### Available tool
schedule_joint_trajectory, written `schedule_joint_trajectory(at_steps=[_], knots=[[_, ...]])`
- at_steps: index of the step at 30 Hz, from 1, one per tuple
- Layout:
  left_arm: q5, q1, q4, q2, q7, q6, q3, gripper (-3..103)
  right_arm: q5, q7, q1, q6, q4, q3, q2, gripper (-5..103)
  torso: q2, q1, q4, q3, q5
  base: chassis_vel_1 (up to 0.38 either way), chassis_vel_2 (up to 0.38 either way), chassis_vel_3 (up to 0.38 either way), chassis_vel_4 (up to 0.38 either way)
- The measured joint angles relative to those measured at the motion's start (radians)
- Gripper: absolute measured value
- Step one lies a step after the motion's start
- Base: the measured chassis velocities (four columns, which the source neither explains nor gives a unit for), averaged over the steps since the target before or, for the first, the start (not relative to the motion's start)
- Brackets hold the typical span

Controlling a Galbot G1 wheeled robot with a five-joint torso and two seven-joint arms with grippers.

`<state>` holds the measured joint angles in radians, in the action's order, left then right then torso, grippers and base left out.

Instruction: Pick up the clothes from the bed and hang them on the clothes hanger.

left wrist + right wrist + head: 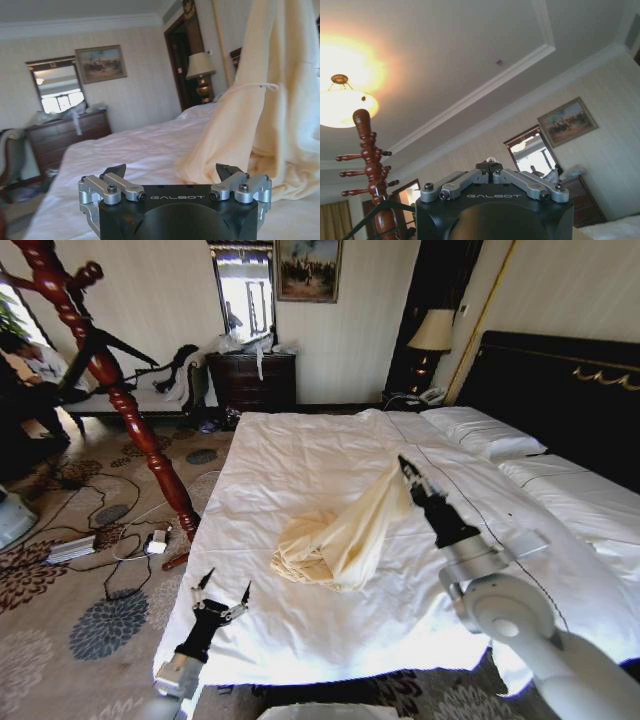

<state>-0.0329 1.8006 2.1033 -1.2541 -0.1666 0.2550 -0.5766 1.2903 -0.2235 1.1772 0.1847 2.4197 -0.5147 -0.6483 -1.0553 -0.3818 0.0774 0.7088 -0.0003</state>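
White bed (300, 470): pillows (480, 432) at headboard, cream clothes (335, 540) heaped mid-duvet.

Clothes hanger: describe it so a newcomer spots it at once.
Start at the tall red-brown twisted wooden coat stand left of the white bed. The clothes hanger hangs on its upper part, just below the side pegs. It is a slim black triangle of thin bars, unlike the thick turned wood that it hangs on.

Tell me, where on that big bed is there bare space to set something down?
Bare sheet lies on the bed between the clothes and the pillows, and along the near edge by the open left claw. The middle is crowded: the right claw holds the clothes up there.
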Motion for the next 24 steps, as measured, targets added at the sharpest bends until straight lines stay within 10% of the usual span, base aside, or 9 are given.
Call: schedule_joint_trajectory(at_steps=[7, 24], knots=[[-0.218, -0.142, -0.07, 0.06, -0.037, -0.034, 0.124, 100, -0.017, 0.025, -0.01, 0.0, -0.02, 0.013, 0.015, 0, 0.0, 0.0, 0.0007, 0.0, 0.0003, 0.0, 0.0, 0.0, 0.0], [-0.076, -0.354, -0.293, -0.028, -0.034, -0.058, 0.362, 100, -0.026, 0.029, -0.017, 0.0, -0.027, 0.01, 0.004, 0, 0.0, 0.0, 0.0005, 0.0, 0.0003, 0.0, 0.0, 0.0, 0.0]])
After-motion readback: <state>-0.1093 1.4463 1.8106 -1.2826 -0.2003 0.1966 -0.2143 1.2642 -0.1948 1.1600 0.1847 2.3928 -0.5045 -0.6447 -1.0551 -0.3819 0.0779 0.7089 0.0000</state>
